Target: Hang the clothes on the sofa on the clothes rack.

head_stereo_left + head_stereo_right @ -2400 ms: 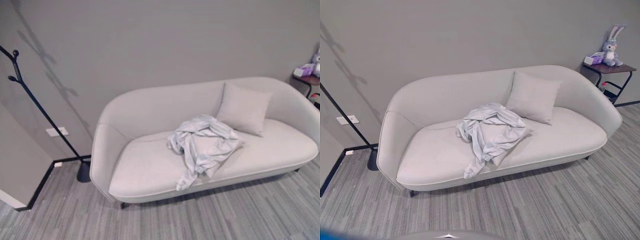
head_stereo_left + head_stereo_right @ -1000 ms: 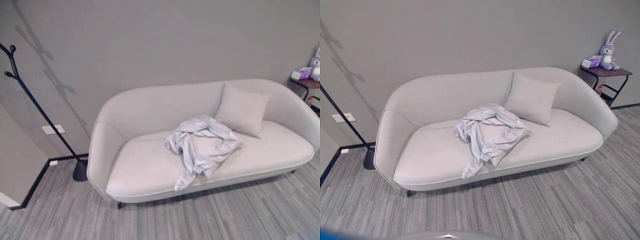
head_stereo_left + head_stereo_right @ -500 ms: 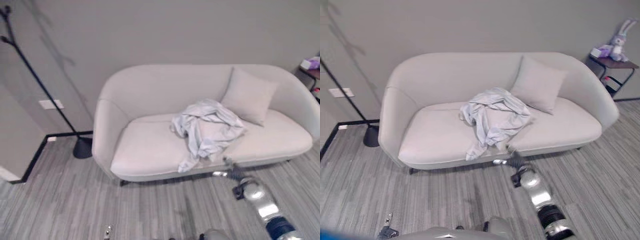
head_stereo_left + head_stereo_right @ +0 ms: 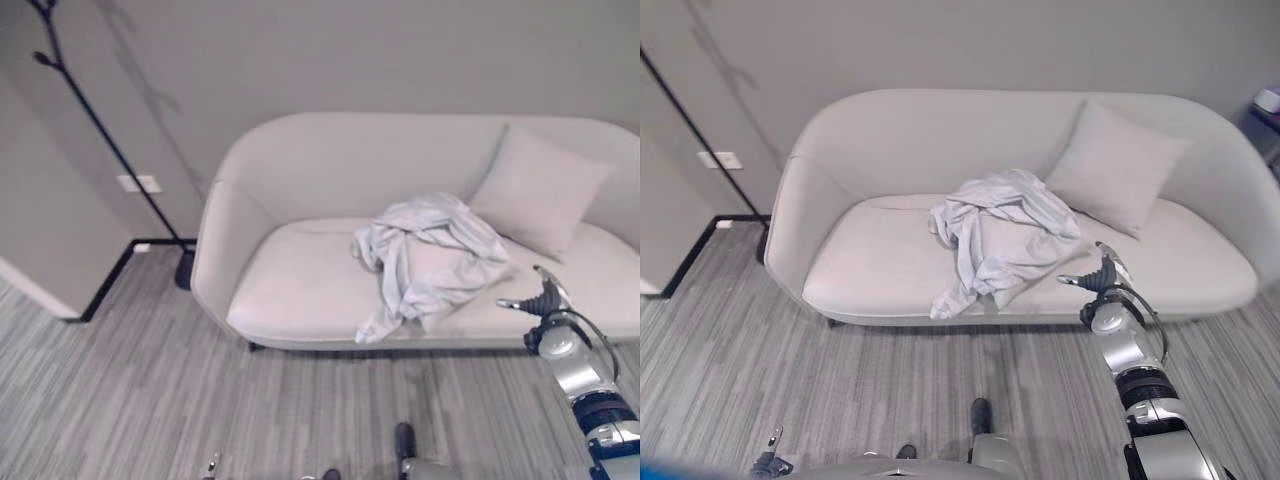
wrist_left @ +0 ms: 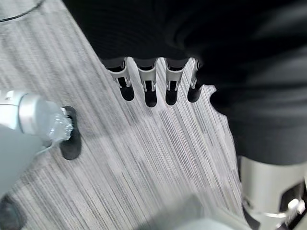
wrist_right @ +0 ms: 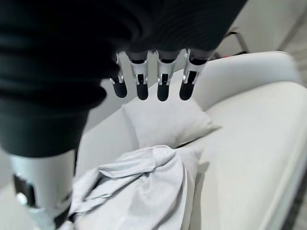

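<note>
A crumpled white garment (image 4: 430, 255) lies on the middle of the pale grey sofa (image 4: 300, 300), one end hanging over the seat's front edge. My right hand (image 4: 540, 297) hovers over the seat's front just right of the garment, apart from it, fingers (image 6: 163, 81) straight and open. The right wrist view looks past them at the garment (image 6: 139, 191) and the cushion. The black clothes rack (image 4: 184, 270) stands on the floor left of the sofa, leaning up along the wall. My left hand (image 5: 153, 86) hangs open over the grey floor.
A square cushion (image 4: 540, 195) leans on the sofa back, right of the garment. A wall (image 4: 40, 230) juts out left of the rack. A small side table (image 4: 1268, 100) sits at the far right. Striped grey floor (image 4: 150, 400) lies before the sofa.
The camera has come nearer and turned, so the sofa looks larger. My right hand has risen from below the seat's front edge to a spot right of the garment.
</note>
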Available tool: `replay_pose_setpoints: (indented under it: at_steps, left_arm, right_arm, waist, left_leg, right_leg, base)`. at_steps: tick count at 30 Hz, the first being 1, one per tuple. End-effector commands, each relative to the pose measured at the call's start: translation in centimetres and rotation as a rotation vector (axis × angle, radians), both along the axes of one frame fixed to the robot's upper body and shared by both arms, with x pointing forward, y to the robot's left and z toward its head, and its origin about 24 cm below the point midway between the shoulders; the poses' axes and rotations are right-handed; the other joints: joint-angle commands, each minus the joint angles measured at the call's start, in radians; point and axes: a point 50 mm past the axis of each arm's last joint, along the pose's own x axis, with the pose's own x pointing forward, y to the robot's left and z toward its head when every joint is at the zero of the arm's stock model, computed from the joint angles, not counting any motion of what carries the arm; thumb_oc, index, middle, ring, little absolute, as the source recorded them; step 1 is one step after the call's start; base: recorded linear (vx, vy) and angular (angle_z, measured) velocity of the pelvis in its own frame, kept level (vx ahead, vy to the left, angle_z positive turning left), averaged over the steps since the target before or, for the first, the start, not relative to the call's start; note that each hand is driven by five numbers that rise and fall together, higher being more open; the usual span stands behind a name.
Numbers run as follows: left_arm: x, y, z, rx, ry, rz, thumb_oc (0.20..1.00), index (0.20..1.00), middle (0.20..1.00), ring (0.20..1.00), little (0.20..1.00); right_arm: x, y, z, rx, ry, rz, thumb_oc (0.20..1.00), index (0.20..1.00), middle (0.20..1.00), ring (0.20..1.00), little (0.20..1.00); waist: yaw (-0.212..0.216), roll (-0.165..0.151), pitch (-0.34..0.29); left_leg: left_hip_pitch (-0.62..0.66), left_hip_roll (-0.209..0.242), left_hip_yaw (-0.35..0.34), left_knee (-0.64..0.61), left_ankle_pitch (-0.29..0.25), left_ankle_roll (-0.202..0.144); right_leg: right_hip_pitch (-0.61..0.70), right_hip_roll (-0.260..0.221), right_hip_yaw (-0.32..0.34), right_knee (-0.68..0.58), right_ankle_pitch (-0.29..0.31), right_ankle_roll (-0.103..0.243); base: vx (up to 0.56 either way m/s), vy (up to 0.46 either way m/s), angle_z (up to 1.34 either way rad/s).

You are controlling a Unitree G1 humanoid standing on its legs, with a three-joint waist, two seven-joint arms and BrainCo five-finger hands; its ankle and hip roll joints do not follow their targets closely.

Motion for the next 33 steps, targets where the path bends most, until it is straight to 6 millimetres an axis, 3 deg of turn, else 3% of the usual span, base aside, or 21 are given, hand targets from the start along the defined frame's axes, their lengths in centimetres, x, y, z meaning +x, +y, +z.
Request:
replay_pose_setpoints:
  at_steps: [1,4,5,6,7,8,9,10,11,12,13,15,16,17,19,23,24,25,27,33]
  left_arm:
    - [0.6,0.3,0.2,0.061,0.007,-0.066,1.0,1.0,1.0,1.0,1.0]
    - [2.2,-0.5,0.3,0.061,-0.033,-0.117,1.0,1.0,1.0,1.0,1.0]
    - [2.2,-0.5,0.3,0.062,-0.032,-0.117,1.0,1.0,1.0,1.0,1.0]
    - [2.9,-1.0,0.3,0.061,-0.057,-0.145,1.0,1.0,1.0,1.0,1.0]
    - [4.9,-1.8,0.6,0.069,-0.111,-0.221,1.0,1.0,1.0,1.0,1.0]
    - [4.9,-1.8,0.6,0.07,-0.111,-0.221,1.0,1.0,1.0,1.0,1.0]
    - [6.3,-2.6,0.8,0.072,-0.154,-0.282,1.0,1.0,1.0,1.0,1.0]
    - [6.3,-2.6,0.8,0.072,-0.154,-0.283,1.0,1.0,1.0,1.0,1.0]
    - [7.4,-3.3,1.1,0.071,-0.208,-0.301,1.0,1.0,1.0,1.0,1.0]
    - [7.4,-3.4,1.1,0.071,-0.207,-0.301,1.0,1.0,1.0,1.0,1.0]
    - [8.0,-3.9,1.3,0.065,-0.258,-0.293,1.0,1.0,1.0,1.0,1.0]
    - [7.9,-4.2,1.4,0.058,-0.277,-0.279,1.0,1.0,1.0,1.0,1.0]
    - [7.4,-4.4,1.2,0.046,-0.279,-0.269,1.0,1.0,1.0,1.0,1.0]
    - [7.3,-4.4,1.2,0.045,-0.278,-0.269,1.0,1.0,1.0,1.0,1.0]
    - [6.7,-4.3,1.0,0.038,-0.276,-0.231,1.0,1.0,1.0,1.0,1.0]
    - [4.6,-3.9,0.4,0.022,-0.216,-0.16,1.0,1.0,1.0,1.0,1.0]
    - [2.8,-3.5,0.0,0.021,-0.147,-0.147,1.0,1.0,1.0,1.0,1.0]
    - [2.8,-3.5,0.0,0.021,-0.146,-0.147,1.0,1.0,1.0,1.0,1.0]
    - [1.3,-2.4,-0.1,0.064,-0.056,-0.195,1.0,1.0,1.0,1.0,1.0]
    - [1.7,-0.5,0.4,0.146,0.008,-0.356,1.0,1.0,1.0,1.0,1.0]
  right_arm:
    - [1.1,-0.9,3.4,-0.159,-0.102,0.053,1.0,1.0,1.0,1.0,1.0]
    - [0.4,-0.4,2.7,-0.188,-0.073,0.101,1.0,1.0,1.0,1.0,1.0]
    - [0.4,-0.4,2.6,-0.187,-0.072,0.101,1.0,1.0,1.0,1.0,1.0]
    - [0.2,-0.5,2.5,-0.199,-0.073,0.102,1.0,1.0,1.0,1.0,1.0]
    - [0.1,-0.4,2.4,-0.193,-0.083,0.098,1.0,1.0,1.0,1.0,1.0]
    - [0.1,-0.4,2.4,-0.193,-0.083,0.098,1.0,1.0,1.0,1.0,1.0]
    - [0.3,-0.4,2.5,-0.213,-0.091,0.094,1.0,1.0,1.0,1.0,1.0]
    - [0.3,-0.4,2.5,-0.213,-0.091,0.093,1.0,1.0,1.0,1.0,1.0]
    - [0.5,-0.6,2.7,-0.243,-0.098,0.089,1.0,1.0,1.0,1.0,1.0]
    - [0.5,-0.6,2.7,-0.244,-0.097,0.089,1.0,1.0,1.0,1.0,1.0]
    - [0.6,-0.5,3.0,-0.279,-0.097,0.11,1.0,1.0,1.0,1.0,1.0]
    - [0.6,-0.5,3.1,-0.296,-0.097,0.12,1.0,1.0,1.0,1.0,1.0]
    - [0.7,-0.5,3.2,-0.308,-0.095,0.133,1.0,1.0,1.0,1.0,1.0]
    - [0.6,-0.6,3.1,-0.309,-0.093,0.134,1.0,1.0,1.0,1.0,1.0]
    - [1.1,-0.5,3.2,-0.316,-0.093,0.145,1.0,1.0,1.0,1.0,1.0]
    - [1.2,0.3,2.5,-0.251,-0.085,0.172,1.0,1.0,1.0,1.0,1.0]
    - [0.7,0.9,1.3,-0.202,-0.064,0.188,1.0,1.0,1.0,1.0,1.0]
    - [0.7,0.9,1.3,-0.201,-0.064,0.188,1.0,1.0,1.0,1.0,1.0]
    - [-0.1,1.5,-1.1,-0.173,0.018,0.207,1.0,1.0,1.0,1.0,1.0]
    - [0.0,2.3,-2.1,-0.143,0.042,0.216,1.0,1.0,1.0,1.0,1.0]
  waist:
    - [-0.011,0.042,-0.076]
    - [-0.014,0.041,-0.082]
    - [-0.015,0.046,-0.084]
    - [-0.013,0.036,-0.079]
    - [-0.008,0.012,-0.055]
    - [-0.007,0.019,-0.055]
    - [-0.001,-0.007,-0.033]
    - [0.003,-0.004,-0.03]
    - [0.014,-0.016,-0.02]
    - [0.017,-0.014,-0.019]
    - [0.029,-0.022,-0.019]
    - [0.039,-0.021,-0.02]
    - [0.059,-0.003,-0.016]
    - [0.058,-0.003,-0.018]
    - [0.104,0.015,-0.003]
    - [0.134,0.024,-0.013]
    - [0.146,0.042,-0.035]
    - [0.146,0.037,-0.035]
    - [0.158,0.032,-0.064]
    - [0.164,0.013,-0.086]
  left_leg:
    - [0.227,0.075,0.011,-0.072,0.03,0.04]
    - [0.159,0.084,0.017,0.063,0.147,-0.009]
    - [0.157,0.087,0.017,0.073,0.136,-0.006]
    - [0.129,0.071,0.024,0.131,0.176,-0.019]
    - [0.056,0.042,0.063,0.296,0.263,-0.037]
    - [0.058,0.049,0.066,0.307,0.25,-0.033]
    - [0.003,0.068,0.146,0.389,0.244,-0.01]
    - [0.003,0.07,0.149,0.397,0.237,-0.009]
    - [-0.037,0.078,0.207,0.358,0.172,0.015]
    - [-0.035,0.079,0.209,0.36,0.169,0.017]
    - [-0.081,0.048,0.222,0.277,0.08,0.03]
    - [-0.119,0.027,0.218,0.211,0.063,0.031]
    - [-0.176,0.014,0.194,0.068,0.127,0.027]
    - [-0.166,0.016,0.194,0.049,0.136,0.026]
    - [-0.268,-0.001,0.157,-0.126,0.254,0.001]
    - [-0.291,-0.007,0.174,-0.126,0.261,-0.007]
    - [-0.261,0.01,0.173,-0.126,0.307,-0.008]
    - [-0.256,0.007,0.176,-0.126,0.298,-0.008]
    - [-0.221,0.008,0.203,-0.126,0.304,0.0]
    - [-0.187,-0.016,0.258,-0.12,0.245,0.027]
  right_leg:
    - [-0.107,0.032,0.033,-0.019,0.172,-0.005]
    - [-0.049,0.038,0.005,-0.034,0.131,-0.033]
    - [-0.044,0.041,0.002,-0.037,0.125,-0.032]
    - [-0.017,0.038,0.002,-0.049,0.122,-0.043]
    - [0.047,0.031,-0.008,-0.077,0.109,-0.063]
    - [0.054,0.038,-0.008,-0.081,0.104,-0.062]
    - [0.093,0.023,-0.012,-0.083,0.08,-0.081]
    - [0.095,0.027,-0.009,-0.083,0.078,-0.081]
    - [0.123,0.017,-0.01,-0.079,0.053,-0.086]
    - [0.125,0.018,-0.008,-0.079,0.051,-0.085]
    - [0.144,0.009,-0.009,-0.083,0.031,-0.081]
    - [0.162,0.005,-0.008,-0.093,0.017,-0.078]
    - [0.193,0.018,0.002,-0.102,-0.001,-0.079]
    - [0.196,0.017,0.001,-0.104,-0.002,-0.08]
    - [0.273,0.037,0.03,-0.123,-0.039,-0.091]
    - [0.317,0.043,0.063,-0.118,-0.074,-0.087]
    - [0.345,0.034,0.073,-0.122,-0.087,-0.073]
    - [0.351,0.03,0.073,-0.124,-0.092,-0.074]
    - [0.361,-0.017,0.077,-0.124,-0.092,-0.046]
    - [0.343,-0.091,0.093,-0.125,-0.083,-0.008]
  base:
    - [0.36,-0.282,0.27]
    - [0.25,-0.182,0.28]
    - [0.11,-0.114,0.4]
    - [0.2,-0.2,0.17]
    - [0.2,-0.198,0.03]
    - [0.25,-0.269,-0.32]
    - [0.13,-0.122,-0.2]
    - [0.21,-0.191,0.21]
    - [0.11,-0.045,0.54]
    - [0.23,-0.075,0.51]
    - [0.14,-0.013,0.05]
    - [0.19,0.026,0.12]
    - [0.18,0.054,0.32]
    - [0.21,0.073,0.22]
    - [0.3,0.063,0.01]
    - [0.3,0.124,-0.07]
    - [0.22,0.124,-0.55]
    - [0.36,0.206,-0.57]
    - [0.33,0.203,-0.65]
    - [0.24,0.149,-0.35]
